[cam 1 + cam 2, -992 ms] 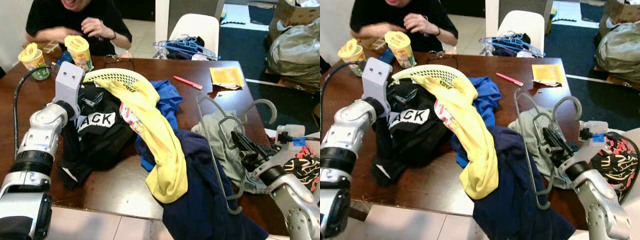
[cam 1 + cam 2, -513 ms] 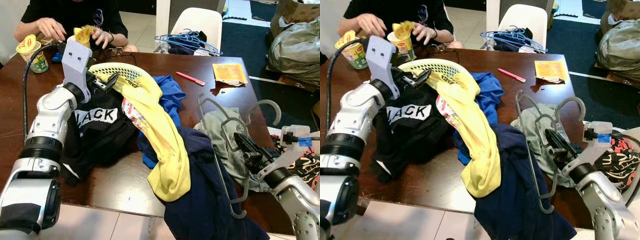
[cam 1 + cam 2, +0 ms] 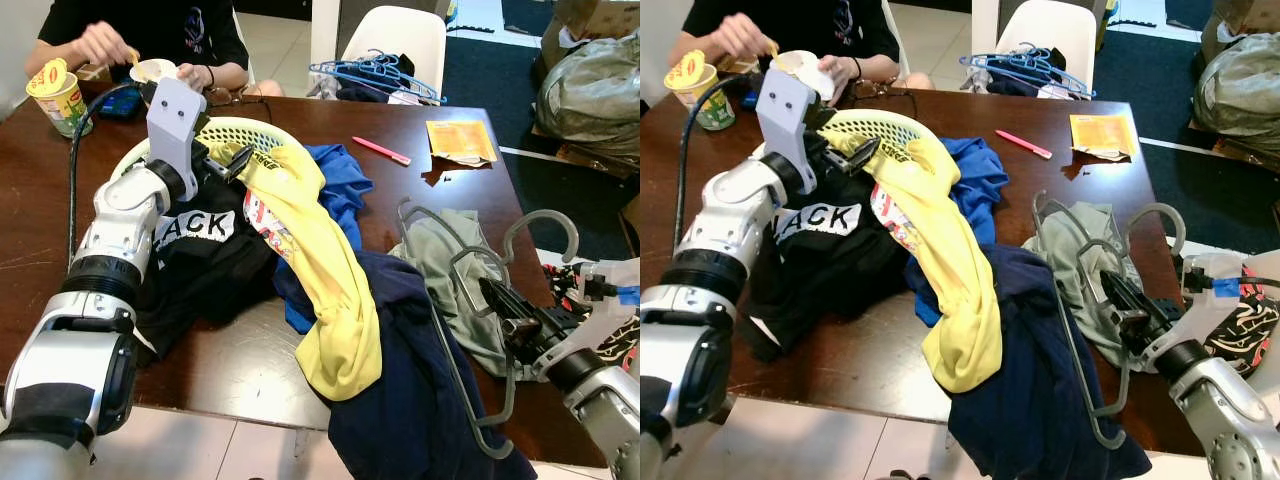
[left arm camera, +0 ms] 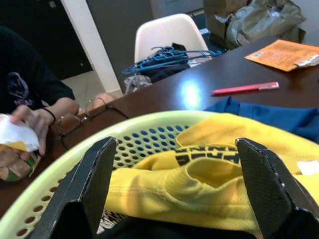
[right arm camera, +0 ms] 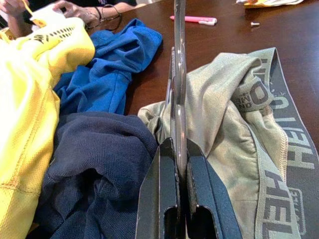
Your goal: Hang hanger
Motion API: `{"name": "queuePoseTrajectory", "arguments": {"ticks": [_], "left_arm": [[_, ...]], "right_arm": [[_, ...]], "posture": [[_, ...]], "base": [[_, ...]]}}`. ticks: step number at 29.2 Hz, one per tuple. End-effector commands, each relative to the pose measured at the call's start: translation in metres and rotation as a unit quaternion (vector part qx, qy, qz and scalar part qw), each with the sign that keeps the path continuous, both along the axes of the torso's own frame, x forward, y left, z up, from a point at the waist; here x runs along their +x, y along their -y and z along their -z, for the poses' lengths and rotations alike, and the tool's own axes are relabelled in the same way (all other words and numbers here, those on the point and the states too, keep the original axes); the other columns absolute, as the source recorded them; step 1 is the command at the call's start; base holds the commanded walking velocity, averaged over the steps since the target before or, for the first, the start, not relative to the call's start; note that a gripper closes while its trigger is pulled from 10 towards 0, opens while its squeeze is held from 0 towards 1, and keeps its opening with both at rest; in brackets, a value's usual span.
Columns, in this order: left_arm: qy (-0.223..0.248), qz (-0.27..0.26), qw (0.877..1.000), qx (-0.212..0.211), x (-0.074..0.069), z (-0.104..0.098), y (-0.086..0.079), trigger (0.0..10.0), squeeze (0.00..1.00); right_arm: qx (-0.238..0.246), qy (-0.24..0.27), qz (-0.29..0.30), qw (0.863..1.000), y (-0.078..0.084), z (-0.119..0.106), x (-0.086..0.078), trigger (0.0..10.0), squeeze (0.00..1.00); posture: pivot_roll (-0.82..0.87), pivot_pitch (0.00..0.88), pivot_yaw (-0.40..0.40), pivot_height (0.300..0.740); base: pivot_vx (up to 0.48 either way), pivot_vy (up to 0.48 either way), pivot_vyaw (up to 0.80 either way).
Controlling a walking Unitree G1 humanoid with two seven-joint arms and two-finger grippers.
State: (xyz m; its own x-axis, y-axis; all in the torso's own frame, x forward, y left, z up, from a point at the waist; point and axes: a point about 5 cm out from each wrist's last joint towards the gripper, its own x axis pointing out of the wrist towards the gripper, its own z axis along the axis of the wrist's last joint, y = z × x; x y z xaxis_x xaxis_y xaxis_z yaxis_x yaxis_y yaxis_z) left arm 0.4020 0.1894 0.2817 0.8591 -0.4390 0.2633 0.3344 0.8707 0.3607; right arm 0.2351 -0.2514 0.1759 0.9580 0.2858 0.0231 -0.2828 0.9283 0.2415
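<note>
the right gripper [image 5: 177,149] has its fingers clamped tight on the grey hanger [image 3: 470,330], pinching the wire edge-on at the near right side of the counter [image 3: 400,190], the hook curling up beside the grey-green shorts [image 3: 450,270] it is held above. the left gripper [image 4: 174,194] is out over the pale green basket [image 4: 144,134], fingers spread wide apart above the yellow shirt [image 3: 330,290], nothing between them. so the step in hand looks like the carry: hanger gripped, already held up clear of the clothes, and no rail or hook to hang it on can be made out from here. the next move probably calls for the left gripper to go to the yellow shirt while the hanger is held still. that's the snag to watch, since the wire is held in the air above the heap and could still catch the shorts' waistband. around it: a black shirt [image 3: 200,250] with white lettering under the left arm, a blue shirt [image 3: 335,195] behind the yellow one, a pink pen [image 3: 378,151] and an orange packet [image 3: 456,140] further back, a bundle of blue hangers [image 3: 375,78] on the white chair [image 3: 400,40]. a person [image 3: 150,30] in black sits at the far corner with noodle cups [image 3: 55,90], hands busy, close behind the left gripper.
</note>
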Motion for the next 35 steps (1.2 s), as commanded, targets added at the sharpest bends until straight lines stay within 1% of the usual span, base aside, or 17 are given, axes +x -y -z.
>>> {"name": "queuePoseTrajectory", "arguments": {"ticks": [1, 2, 6, 9, 11, 12, 17, 23, 25, 26, 27, 28, 30, 31, 32, 33, 35], "left_arm": [[-0.008, 0.007, 1.000, 0.010, 0.002, 0.002, 0.005, 10.0, 0.00], [-0.015, 0.002, 1.000, 0.012, 0.003, 0.004, 0.005, 0.0, 0.00], [-0.025, 0.010, 1.000, 0.015, 0.003, 0.008, 0.007, 0.0, 0.00], [-0.045, 0.018, 0.998, 0.027, 0.003, 0.023, 0.011, 0.0, 0.00], [-0.045, 0.018, 0.998, 0.027, 0.003, 0.023, 0.011, 0.0, 0.00], [-0.050, 0.019, 0.998, 0.031, 0.002, 0.028, 0.012, 0.0, 0.00], [-0.048, 0.018, 0.998, 0.034, 0.002, 0.029, 0.012, 0.0, 0.00], [-0.022, 0.018, 0.999, 0.034, 0.002, 0.015, 0.013, 0.0, 0.00], [-0.011, 0.016, 0.999, 0.031, 0.003, 0.009, 0.013, 0.0, 0.00], [0.008, 0.014, 1.000, 0.024, 0.002, -0.001, 0.012, 0.0, 0.00], [0.008, 0.014, 1.000, 0.024, 0.002, -0.001, 0.012, 0.0, 0.00], [0.036, 0.019, 0.999, 0.015, 0.001, -0.019, 0.014, 0.0, 0.00], [0.036, 0.019, 0.999, 0.015, 0.001, -0.019, 0.014, 0.0, 0.00], [0.067, 0.033, 0.997, 0.008, -0.002, -0.038, 0.018, 0.0, 0.00], [0.107, 0.064, 0.992, -0.006, -0.010, -0.063, 0.027, 0.0, 0.00], [0.107, 0.064, 0.992, -0.006, -0.010, -0.063, 0.027, 0.0, 0.00], [0.154, 0.113, 0.981, -0.019, -0.023, -0.090, 0.040, 0.0, 0.00]], "right_arm": [[-0.003, -0.021, 0.011, 1.000, 0.005, 0.004, -0.006, 10.0, 0.00], [-0.004, -0.021, 0.011, 1.000, 0.005, 0.003, -0.007, 10.0, 0.00], [-0.005, -0.022, 0.011, 1.000, 0.005, 0.003, -0.007, 10.0, 0.00], [-0.006, -0.025, 0.010, 1.000, 0.003, 0.004, -0.007, 10.0, 0.00], [-0.006, -0.025, 0.010, 1.000, 0.003, 0.004, -0.007, 10.0, 0.00], [-0.006, -0.027, 0.009, 1.000, 0.001, 0.005, -0.007, 10.0, 0.00], [-0.004, -0.028, 0.008, 1.000, 0.000, 0.007, -0.007, 10.0, 0.00], [0.004, -0.027, 0.007, 1.000, -0.006, 0.011, -0.005, 10.0, 0.00], [0.007, -0.026, 0.008, 1.000, -0.006, 0.012, -0.003, 10.0, 0.00], [0.009, -0.026, 0.009, 1.000, -0.007, 0.014, -0.001, 10.0, 0.00], [0.009, -0.026, 0.009, 1.000, -0.007, 0.014, -0.001, 10.0, 0.00], [0.011, -0.026, 0.009, 1.000, -0.008, 0.017, 0.002, 10.0, 0.00], [0.011, -0.026, 0.009, 1.000, -0.008, 0.017, 0.002, 10.0, 0.00], [0.015, -0.025, 0.009, 1.000, -0.010, 0.019, 0.006, 10.0, 0.00], [0.021, -0.022, 0.010, 0.999, -0.012, 0.022, 0.010, 10.0, 0.00], [0.021, -0.022, 0.010, 0.999, -0.012, 0.022, 0.010, 10.0, 0.00], [0.030, -0.018, 0.012, 0.999, -0.017, 0.026, 0.016, 10.0, 0.00]], "posture": [[-0.19, 0.266, 0.012, 0.740], [-0.19, 0.271, 0.013, 0.740], [-0.19, 0.277, 0.018, 0.740], [-0.19, 0.256, 0.010, 0.740], [-0.19, 0.256, 0.010, 0.740], [-0.19, 0.259, 0.019, 0.740], [-0.19, 0.241, 0.023, 0.740], [-0.18, 0.202, 0.038, 0.740], [-0.18, 0.196, 0.045, 0.740], [-0.17, 0.173, 0.048, 0.740], [-0.17, 0.173, 0.048, 0.740], [-0.16, 0.151, 0.053, 0.740], [-0.16, 0.151, 0.053, 0.740], [-0.15, 0.132, 0.058, 0.740], [-0.14, 0.105, 0.071, 0.740], [-0.14, 0.105, 0.071, 0.740], [-0.13, 0.070, 0.087, 0.740]], "base": [[0.000, 0.000, 0.00], [0.000, 0.000, 0.00], [0.000, 0.000, 0.00], [0.000, 0.000, 0.00], [0.000, 0.000, 0.00], [0.000, 0.000, 0.00], [0.000, 0.000, 0.00], [0.000, 0.000, 0.00], [0.000, 0.000, 0.00], [0.000, 0.000, 0.00], [0.000, 0.000, 0.00], [0.000, 0.000, 0.00], [0.000, 0.000, 0.00], [0.000, 0.000, 0.00], [0.000, 0.000, 0.00], [0.000, 0.000, 0.00], [0.000, 0.000, 0.00]]}}
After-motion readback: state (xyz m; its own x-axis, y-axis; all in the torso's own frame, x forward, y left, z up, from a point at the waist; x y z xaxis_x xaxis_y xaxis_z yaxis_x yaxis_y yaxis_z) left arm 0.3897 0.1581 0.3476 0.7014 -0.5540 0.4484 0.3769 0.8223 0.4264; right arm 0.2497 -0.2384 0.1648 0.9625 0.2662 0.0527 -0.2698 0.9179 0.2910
